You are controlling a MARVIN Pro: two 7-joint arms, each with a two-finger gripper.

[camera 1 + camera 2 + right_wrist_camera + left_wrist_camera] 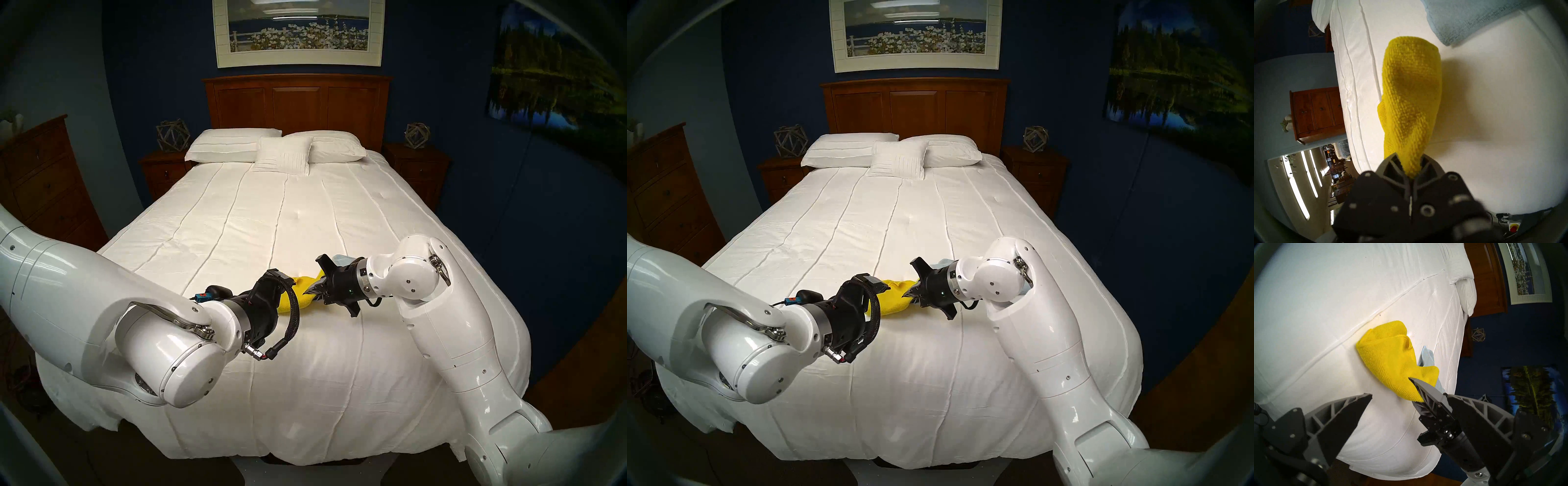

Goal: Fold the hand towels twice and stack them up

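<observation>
A bright yellow hand towel [303,292] [1388,361] lies crumpled on the white bedspread [258,217], near the front middle of the bed. My right gripper [312,289] [1411,169] is shut on one end of it, and that end is lifted off the bed. The pale blue hand towel [342,259] [1474,20] lies just behind the right wrist, mostly hidden in the head views. My left gripper [1409,395] [879,285] hovers just left of the yellow towel, jaws wide open and holding nothing.
White pillows [281,149] lie against the wooden headboard [298,101]. A nightstand [163,173] stands on each side of the bed, and a wooden dresser [44,183] stands at the left wall. The bed's front edge drops off just below the arms.
</observation>
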